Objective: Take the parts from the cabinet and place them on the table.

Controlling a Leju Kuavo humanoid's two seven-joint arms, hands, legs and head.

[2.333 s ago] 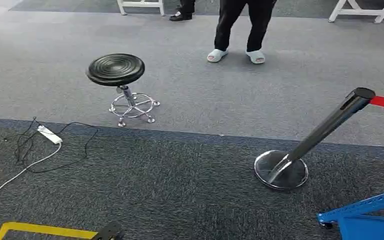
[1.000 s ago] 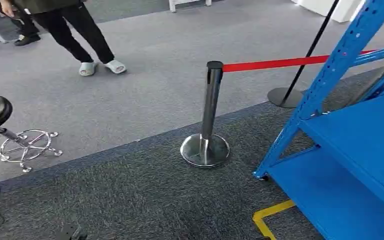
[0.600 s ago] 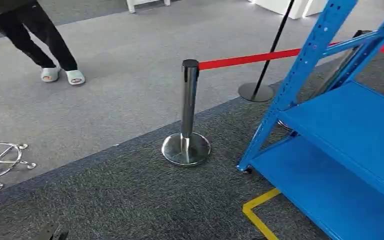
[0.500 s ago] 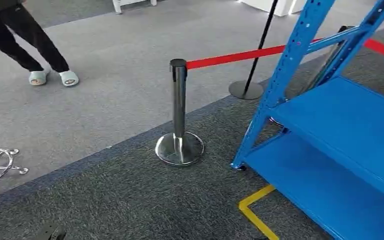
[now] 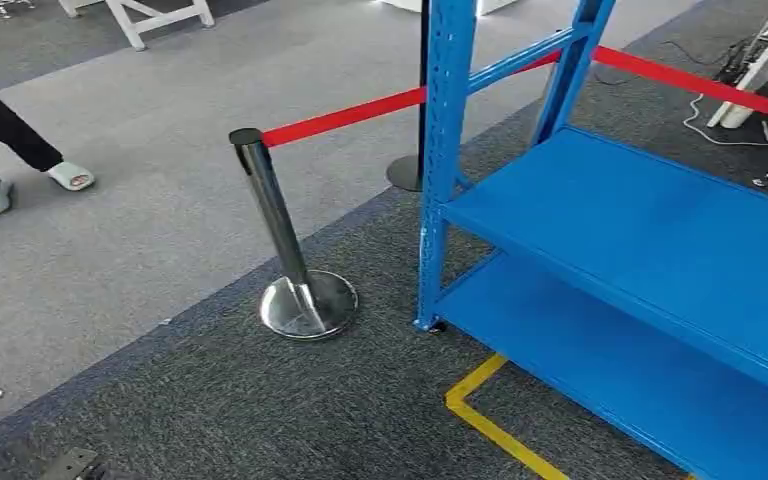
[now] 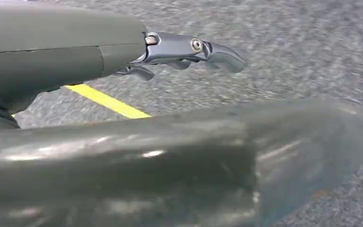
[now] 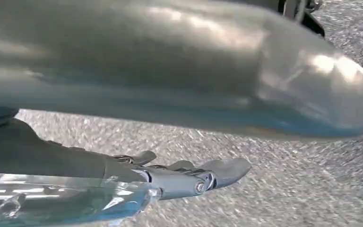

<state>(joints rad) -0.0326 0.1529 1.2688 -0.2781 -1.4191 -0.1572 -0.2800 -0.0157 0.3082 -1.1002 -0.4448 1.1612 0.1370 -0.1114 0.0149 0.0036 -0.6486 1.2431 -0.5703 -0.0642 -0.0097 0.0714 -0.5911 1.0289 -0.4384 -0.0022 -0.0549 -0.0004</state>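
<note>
Blue cabinet point(image 5: 660, 240) lies at our two o'clock, nearer our right robot hand point(image 7: 189, 177); both robot hands hang released, left robot hand point(image 6: 184, 52) too.

a chrome post point(image 5: 278, 240) stands on the dark carpet point(image 5: 260, 410), just beside the grey floor point(image 5: 140, 200). a red belt point(image 5: 345, 116) runs from its top. yellow tape point(image 5: 490, 420) marks the carpet. a person's legs point(image 5: 5, 150) in pale slippers show at the far left. white cables point(image 5: 730, 135), perhaps, lie at the far right.
</note>
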